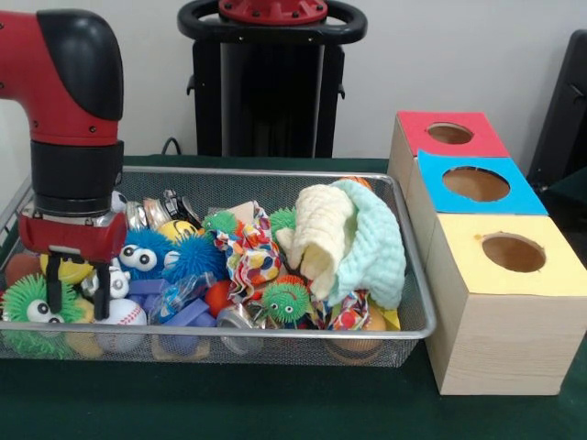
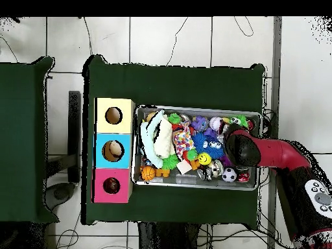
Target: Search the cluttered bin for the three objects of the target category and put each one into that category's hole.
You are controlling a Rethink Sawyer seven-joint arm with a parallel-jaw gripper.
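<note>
A wire mesh bin [image 1: 415, 323] is packed with toys. My gripper [image 1: 78, 302] hangs over its left end in the front view, fingers [image 1: 53, 284] spread open and low among the toys, with nothing clearly held. Around it lie a green spiky ball with eyes [image 1: 32, 312], a yellow ball [image 1: 71, 269], a baseball [image 1: 124, 314] and a blue spiky ball with eyes [image 1: 147, 257]. Three boxes with round holes stand beside the bin: red [image 1: 449, 134], blue [image 1: 475, 184] and yellow [image 1: 514, 253]. In the overhead view the arm [image 2: 245, 149] hides the gripper.
A cream cloth [image 1: 326, 234] and a mint cloth [image 1: 381, 247] are heaped at the bin's right end, with a patterned cloth [image 1: 249, 261] and another green spiky ball [image 1: 286, 301] in the middle. In the overhead view, a soccer ball [image 2: 228, 174] lies by the bin's [image 2: 194, 183] edge.
</note>
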